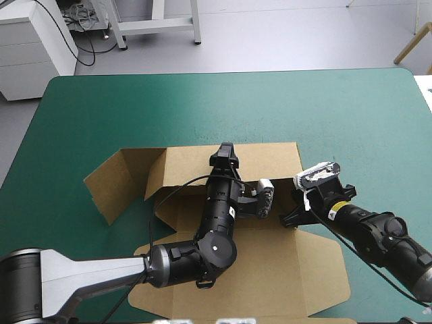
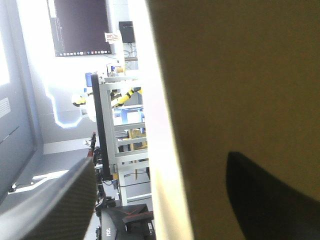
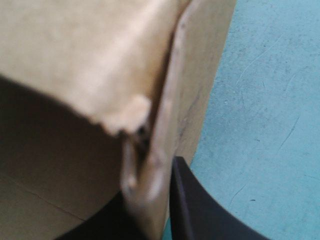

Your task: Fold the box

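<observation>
Brown box [image 1: 270, 266], walls partly raised, lies on the teal-green cover [image 1: 337, 115]. The left gripper [image 2: 161, 160] stands apart, a wall's edge between its fingers [image 2: 270, 200]. The right gripper [image 3: 147, 185] is clamped on a wall's end, bare cover just beside it.

I count one brown box [image 1: 297, 270] on one teal-green table [image 1: 351, 121]. My arms number two, left arm [image 1: 217, 216] and right arm [image 1: 371, 229], each carrying one pair of black jaws.
</observation>
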Robot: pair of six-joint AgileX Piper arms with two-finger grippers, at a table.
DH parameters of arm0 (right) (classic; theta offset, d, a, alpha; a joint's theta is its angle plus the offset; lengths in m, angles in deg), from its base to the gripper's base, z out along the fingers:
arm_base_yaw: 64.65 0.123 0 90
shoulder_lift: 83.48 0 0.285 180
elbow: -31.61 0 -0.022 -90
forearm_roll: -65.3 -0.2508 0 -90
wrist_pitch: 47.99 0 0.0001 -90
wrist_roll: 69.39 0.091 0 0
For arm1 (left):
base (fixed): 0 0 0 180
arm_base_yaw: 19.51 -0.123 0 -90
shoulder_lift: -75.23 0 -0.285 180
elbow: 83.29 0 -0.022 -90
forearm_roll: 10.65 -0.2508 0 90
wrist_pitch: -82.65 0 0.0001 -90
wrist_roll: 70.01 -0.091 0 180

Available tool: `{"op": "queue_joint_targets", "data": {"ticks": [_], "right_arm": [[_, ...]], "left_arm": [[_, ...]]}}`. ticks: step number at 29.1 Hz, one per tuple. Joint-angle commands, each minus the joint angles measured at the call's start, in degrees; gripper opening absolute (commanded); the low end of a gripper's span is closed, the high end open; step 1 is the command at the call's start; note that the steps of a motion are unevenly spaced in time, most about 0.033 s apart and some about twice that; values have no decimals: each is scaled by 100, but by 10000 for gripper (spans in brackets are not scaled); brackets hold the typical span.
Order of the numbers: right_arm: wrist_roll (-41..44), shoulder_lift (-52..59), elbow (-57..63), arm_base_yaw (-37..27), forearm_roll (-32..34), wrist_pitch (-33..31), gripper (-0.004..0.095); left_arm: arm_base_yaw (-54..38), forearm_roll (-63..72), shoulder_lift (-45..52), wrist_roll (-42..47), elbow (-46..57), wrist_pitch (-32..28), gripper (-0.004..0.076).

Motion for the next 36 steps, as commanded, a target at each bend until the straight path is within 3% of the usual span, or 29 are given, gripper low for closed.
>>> {"op": "queue_joint_targets", "data": {"ticks": [1, 8, 13, 21, 27, 29, 31, 33, 34, 36], "right_arm": [[-75, 111, -283, 56, -62, 508, 0], [-11, 52, -418, 22, 10, 478, 0], [603, -515, -944, -298, 738, 392, 0], [948, -1644, -2121, -945, 1092, -140, 0], [938, -2067, -2699, -1017, 1236, -678, 0], [950, -2092, -2741, -1017, 1236, -678, 0], [950, -2092, -2741, -1017, 1236, -640, 0], [962, -2092, -2741, -1017, 1226, -640, 0], [971, -2092, -2741, -1017, 1226, -631, 0], [971, -2092, -2741, -1017, 1226, -631, 0]], "left_arm": [[91, -320, 229, 77, -102, 341, 591], [459, -431, 229, 52, -102, 695, 590], [833, -659, 229, 52, -102, 960, 590], [1200, -999, 229, 52, -102, 1182, 587], [1200, -547, 229, 52, -102, 1159, 568], [1189, -249, 229, -52, -102, 1105, 470], [1139, 94, 229, -387, -112, 1009, 300], [1043, 547, 229, -921, -180, 916, 57], [888, 1130, 262, -1368, -328, 677, 3], [698, 1775, 303, -1781, -571, 421, 2]]}}
